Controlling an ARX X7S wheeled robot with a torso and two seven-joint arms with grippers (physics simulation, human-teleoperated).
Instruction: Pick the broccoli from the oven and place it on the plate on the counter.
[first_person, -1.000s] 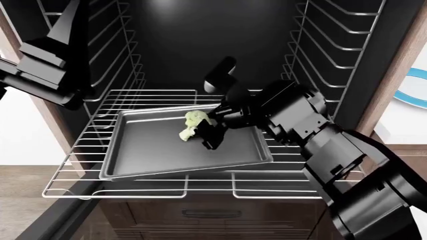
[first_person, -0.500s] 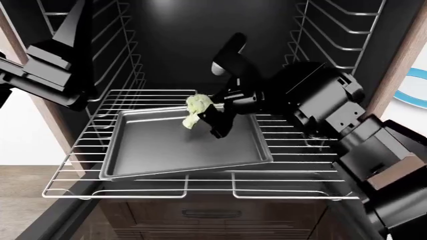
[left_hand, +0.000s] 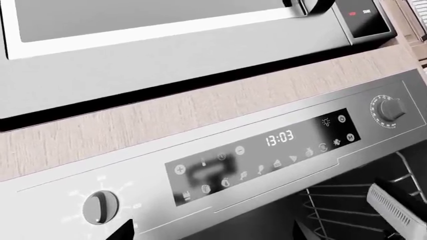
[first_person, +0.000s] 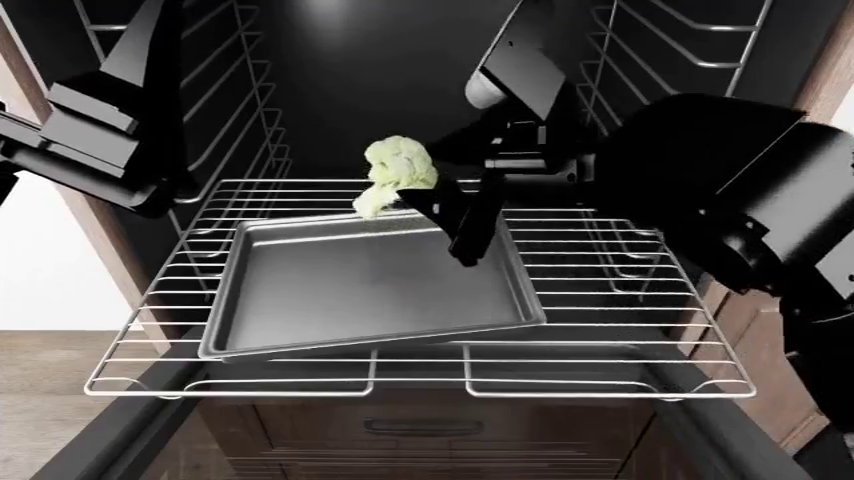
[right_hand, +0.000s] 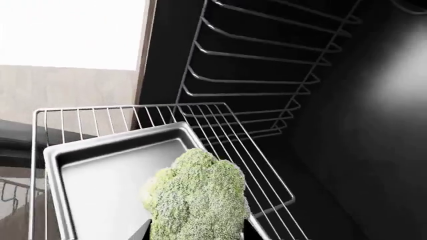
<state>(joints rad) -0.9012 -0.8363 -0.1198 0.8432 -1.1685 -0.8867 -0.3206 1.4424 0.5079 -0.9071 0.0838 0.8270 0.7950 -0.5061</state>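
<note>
My right gripper (first_person: 416, 200) is shut on the broccoli (first_person: 396, 170), a pale yellow-green floret, and holds it in the air above the back edge of the grey baking tray (first_person: 360, 290). The tray lies on the wire rack (first_person: 601, 300) inside the black oven (first_person: 360, 70). In the right wrist view the broccoli (right_hand: 197, 195) sits between both fingers (right_hand: 142, 231), over the tray (right_hand: 100, 175). My left gripper (left_hand: 213, 236) is open and empty, facing the oven's control panel (left_hand: 267, 150). The plate is hidden behind my right arm.
My left arm (first_person: 100, 130) is raised at the oven's left wall, beside the wire side rails (first_person: 227, 90). More rails (first_person: 667, 80) line the right wall. Above the control panel is a wood strip (left_hand: 167, 115) and a silver appliance (left_hand: 173, 45).
My right gripper has lifted the broccoli off the tray, up and slightly back. The right arm has risen and now covers the plate at the right. The left arm has stayed still.
</note>
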